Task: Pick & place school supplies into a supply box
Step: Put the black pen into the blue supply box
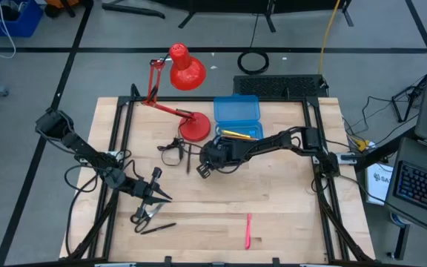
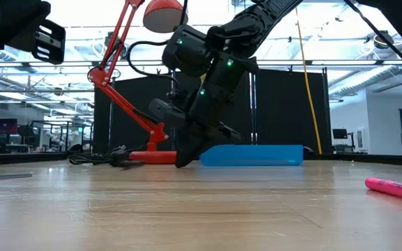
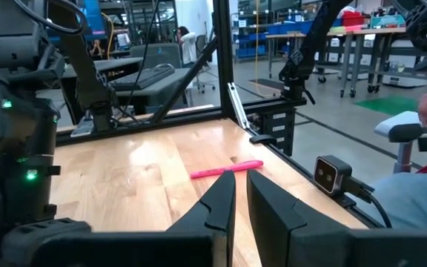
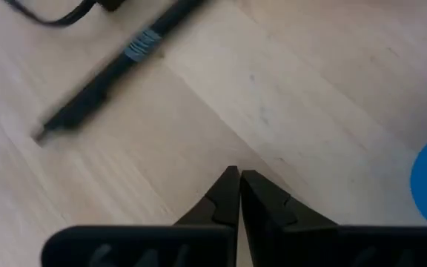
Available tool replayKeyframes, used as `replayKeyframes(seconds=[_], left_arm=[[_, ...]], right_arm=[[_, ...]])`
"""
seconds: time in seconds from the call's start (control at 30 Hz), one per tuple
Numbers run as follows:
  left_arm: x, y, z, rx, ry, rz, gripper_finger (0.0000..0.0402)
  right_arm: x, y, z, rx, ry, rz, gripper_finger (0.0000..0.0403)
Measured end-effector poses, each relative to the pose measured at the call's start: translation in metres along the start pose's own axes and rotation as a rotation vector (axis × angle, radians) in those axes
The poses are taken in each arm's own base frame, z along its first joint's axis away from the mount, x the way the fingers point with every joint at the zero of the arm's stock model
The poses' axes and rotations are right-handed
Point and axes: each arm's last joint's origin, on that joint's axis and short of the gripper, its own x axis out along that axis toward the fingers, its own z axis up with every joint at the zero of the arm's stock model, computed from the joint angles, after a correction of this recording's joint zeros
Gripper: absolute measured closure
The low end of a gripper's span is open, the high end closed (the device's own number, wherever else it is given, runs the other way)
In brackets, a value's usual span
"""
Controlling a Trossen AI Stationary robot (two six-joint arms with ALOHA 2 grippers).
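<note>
A: Where is the right gripper (image 4: pixel 239 178) seen?

B: It is seen low over the wooden table (image 1: pixel 273 200), just in front of the blue pencil case (image 1: pixel 237 116), near the base of the red desk lamp (image 1: pixel 186 74). Its fingers are pressed together at the tips, and nothing is seen between them. A black pen (image 4: pixel 117 63) is shown lying on the wood a little beyond the tips, apart from them.

A: And the left gripper (image 3: pixel 239 194)?

B: It is held above the front left part of the table. A narrow gap is left between its fingers, and nothing is gripped there. Just below it in the high view, the black-handled scissors (image 1: pixel 146 214) and another black pen (image 1: pixel 158 228) are found on the table.

A: How is the pencil case placed?

B: It is set at the back of the table, right of the lamp's base, with its lid laid open. A yellow pencil (image 1: pixel 237 135) is seen inside the near half.

A: What else is left on the table?

B: A pink pen (image 1: pixel 248 231) is left near the front edge, right of centre, well apart from both grippers. A tangle of black cord (image 1: pixel 171 148) is seen beside the lamp's base. A black wire loop (image 1: pixel 253 61) is seen on the floor behind the table.
</note>
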Motion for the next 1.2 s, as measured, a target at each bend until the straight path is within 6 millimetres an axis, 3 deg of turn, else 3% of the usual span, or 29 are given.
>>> replayKeyframes(seconds=[0.2, 0.37, 0.77, 1.2], left_arm=[[0.0, 0.0, 0.0, 0.0, 0.0, 0.0, 0.036], [0.0, 0.0, -0.001, 0.002, 0.009, 0.0, 0.036], [0.0, 0.0, -0.002, -0.006, 0.02, -0.001, 0.036], [0.0, 0.0, -0.002, -0.002, 0.018, -0.001, 0.036]], right_arm=[[0.0, 0.01, 0.0, -0.174, -0.049, 0.066, 0.0402], [0.0, 0.015, 0.004, -0.162, -0.037, 0.184, 0.0397], [0.0, 0.014, 0.011, 0.041, -0.115, 0.154, 0.0395], [-0.001, 0.017, 0.021, 0.043, -0.211, 0.198, 0.0285]])
